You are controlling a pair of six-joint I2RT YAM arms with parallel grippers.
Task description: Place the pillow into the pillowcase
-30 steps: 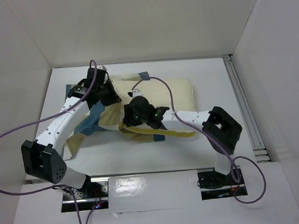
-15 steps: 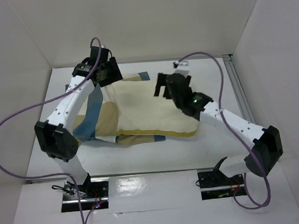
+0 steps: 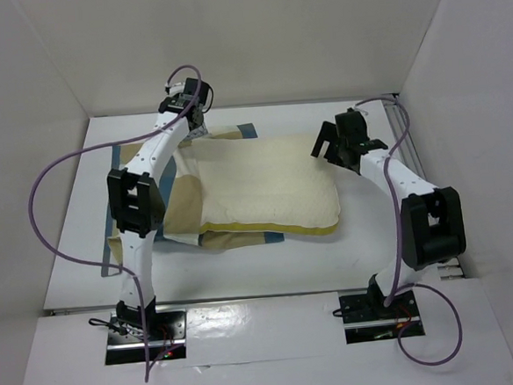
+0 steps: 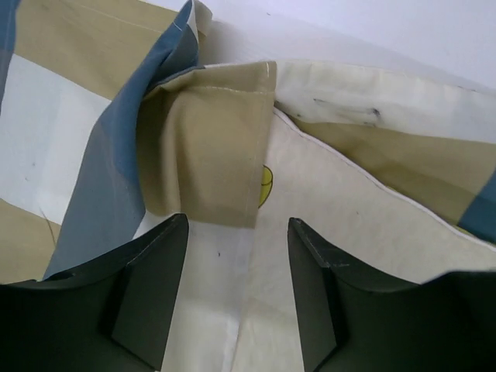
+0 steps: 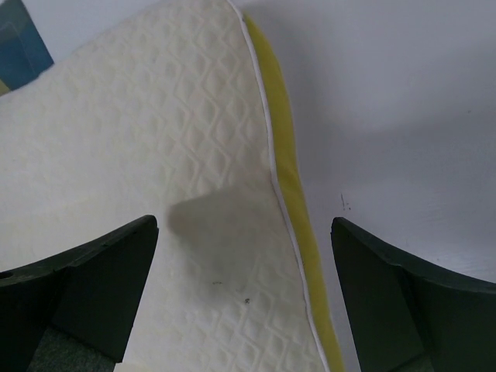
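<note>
The cream pillow point(image 3: 269, 184) lies flat mid-table, its yellow edge point(image 3: 277, 227) facing the near side. Its left end is tucked inside the blue, tan and white checked pillowcase point(image 3: 172, 212), which shows to its left and under its near edge. My left gripper point(image 3: 196, 131) hovers open over the far-left corner. In the left wrist view its fingers point(image 4: 236, 256) straddle pale pillowcase fabric below a folded tan hem point(image 4: 209, 147). My right gripper point(image 3: 327, 147) is wide open above the pillow's right end. The right wrist view shows it point(image 5: 244, 256) spanning the quilted pillow point(image 5: 155, 155) and its yellow edge point(image 5: 287, 170), holding nothing.
A metal rail point(image 3: 418, 177) runs along the table's right side. White walls close in the back and both sides. Purple cables point(image 3: 49, 185) loop off both arms. Bare white table point(image 5: 403, 116) lies to the right of the pillow.
Both grippers opened and let go of the fabric. The left arm swung to the far-left corner, the right arm out to the pillow's right end. The pillow now lies flat with its left end covered by the pillowcase.
</note>
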